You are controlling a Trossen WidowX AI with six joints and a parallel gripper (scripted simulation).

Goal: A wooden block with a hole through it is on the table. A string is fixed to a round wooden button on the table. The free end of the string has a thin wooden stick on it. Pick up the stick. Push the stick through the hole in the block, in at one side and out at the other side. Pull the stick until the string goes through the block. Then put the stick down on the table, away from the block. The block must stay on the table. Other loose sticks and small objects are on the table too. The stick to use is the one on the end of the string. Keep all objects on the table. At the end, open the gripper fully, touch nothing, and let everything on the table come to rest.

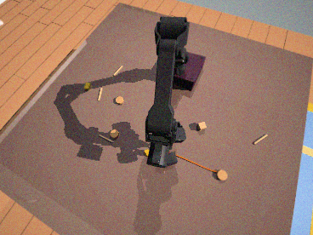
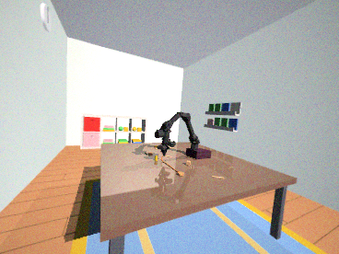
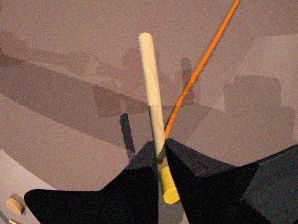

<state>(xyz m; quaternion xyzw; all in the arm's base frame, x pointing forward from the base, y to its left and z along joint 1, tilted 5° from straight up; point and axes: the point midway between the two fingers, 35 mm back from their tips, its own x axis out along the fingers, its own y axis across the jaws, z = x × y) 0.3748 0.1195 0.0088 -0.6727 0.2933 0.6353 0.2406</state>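
Observation:
My gripper [image 1: 162,163] [image 3: 158,145] [image 2: 163,150] is shut on the thin pale stick [image 3: 150,76], which points forward out of the fingers, held a little above the table. The orange string [image 1: 196,164] [image 3: 213,43] [image 2: 169,167] runs from the stick to the round wooden button [image 1: 222,174] [image 2: 181,174] at the front right. A small yellow piece [image 1: 146,151] [image 3: 169,189] [image 2: 156,159] stands on the table just under the gripper. The block with the hole is the tan cube to the right. In the top view the gripper hides the stick.
Loose sticks lie at the back left [image 1: 118,70] [image 1: 99,94], beside a tan piece [image 1: 105,138] and far right [image 1: 260,139]. A tan cube [image 1: 202,125], two round tan pieces [image 1: 119,100] [image 1: 114,134] and an olive piece [image 1: 87,86] are scattered. The arm's purple base [image 1: 190,70] is behind.

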